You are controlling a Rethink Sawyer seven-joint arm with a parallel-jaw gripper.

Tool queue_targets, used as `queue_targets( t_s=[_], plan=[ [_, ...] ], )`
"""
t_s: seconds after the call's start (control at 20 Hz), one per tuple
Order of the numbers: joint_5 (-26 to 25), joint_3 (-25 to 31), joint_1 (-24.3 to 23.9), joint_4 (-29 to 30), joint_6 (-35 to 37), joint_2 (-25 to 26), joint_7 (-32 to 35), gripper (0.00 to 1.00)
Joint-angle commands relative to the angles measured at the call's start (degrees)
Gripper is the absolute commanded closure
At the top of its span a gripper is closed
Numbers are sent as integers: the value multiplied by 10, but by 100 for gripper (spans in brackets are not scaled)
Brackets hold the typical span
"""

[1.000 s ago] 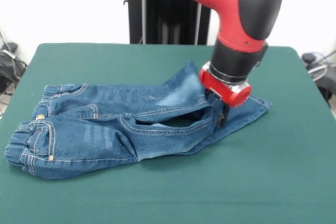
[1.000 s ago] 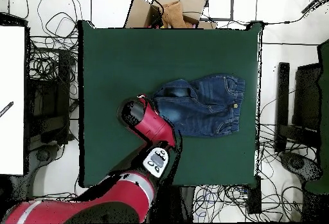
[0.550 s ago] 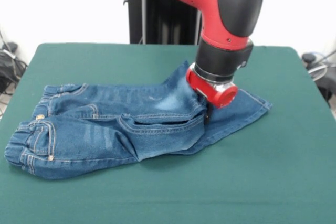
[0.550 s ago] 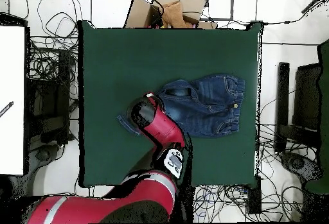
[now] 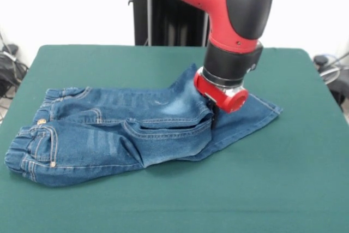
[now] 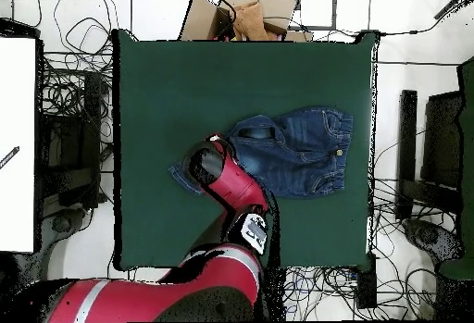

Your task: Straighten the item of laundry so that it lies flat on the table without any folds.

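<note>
Nearest: bare table [image 5: 245, 200], nothing on it. Just beyond, jeans [image 5: 109, 135] across the left and middle of the cloth, waistband [image 5: 22, 156] at the left, legs running right. Not flat yet: one leg doubled over the other, with a thick fold along the middle. Further back, gripper [image 5: 214, 117] down at the fold's right end, pressed in between the upper leg and the lower hem [image 5: 267, 110]. Cannot tell whether open or closed on denim: fingertips hidden by the red wrist and the cloth.

Against a second ago: shifted left with the arm [image 5: 234, 25], upper leg carried along, dark gap between the legs now narrower. Hardly any motion over the last half second. Reads as bunching rather than spreading, so likely no progress; the overlap needs pulling apart.
</note>
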Motion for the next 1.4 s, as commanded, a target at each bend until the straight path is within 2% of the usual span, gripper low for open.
queue_targets(
  t_s=[0.05,0.3,0.75,0.95,1.4],
  plan=[
    [-30,74,-6,36,-36,-4,108,100],
    [2,26,44,2,5,13,132,100],
    [65,-32,104,-75,67,61,187,100],
    [79,-38,115,-82,69,68,188,100],
    [77,0,89,-38,34,41,156,100]
  ],
)
